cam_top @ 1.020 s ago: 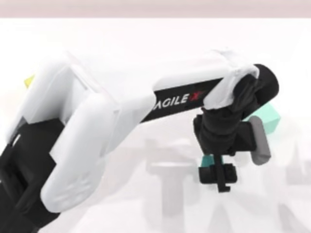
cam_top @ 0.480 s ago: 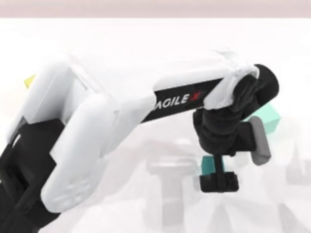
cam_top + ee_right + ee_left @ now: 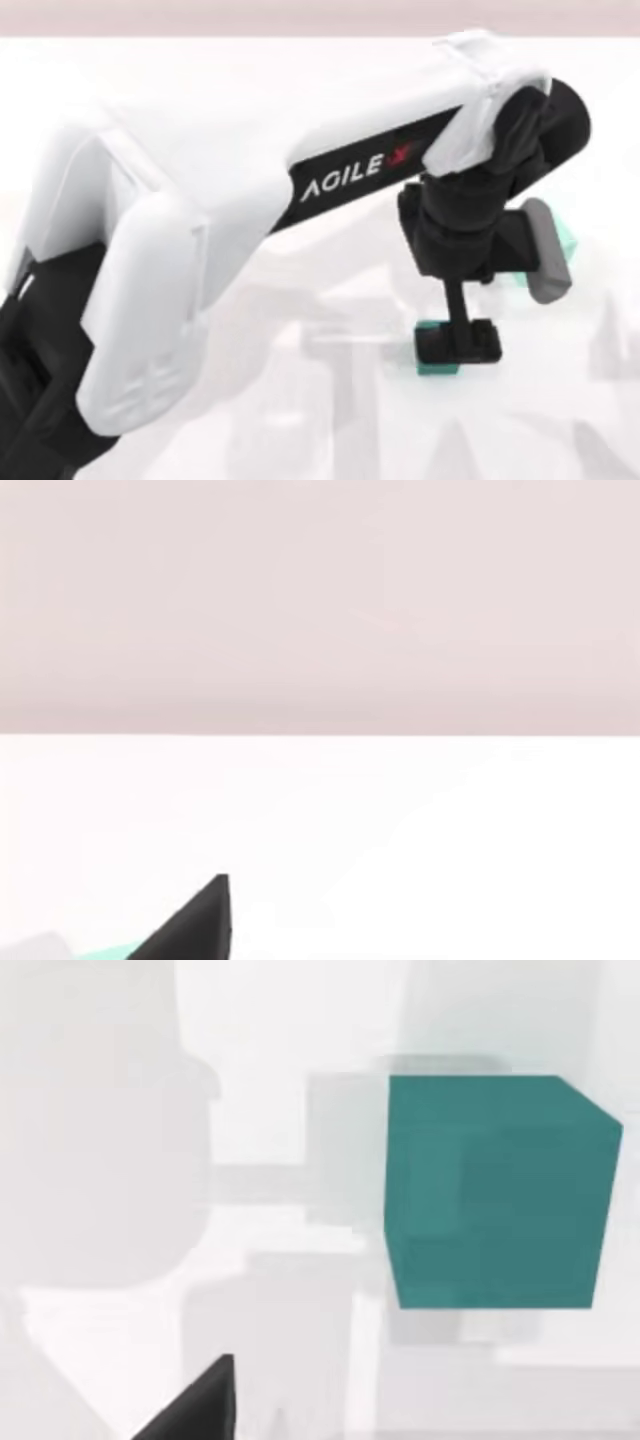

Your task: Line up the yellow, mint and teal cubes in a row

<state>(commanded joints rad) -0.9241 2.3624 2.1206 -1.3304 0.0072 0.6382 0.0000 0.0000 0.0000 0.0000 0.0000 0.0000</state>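
Teal cube: small, dark, matte.

Left gripper low over the teal cube, mint cube mostly hidden behind the wrist, white worktop

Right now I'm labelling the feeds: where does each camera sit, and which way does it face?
Top view: above the table, looking down; left arm and left hand over the teal cube, mint cube beyond.
Left wrist view: on the left arm, facing the teal cube; one dark fingertip.
Right wrist view: across the table.
Shared: teal cube, top and left wrist.
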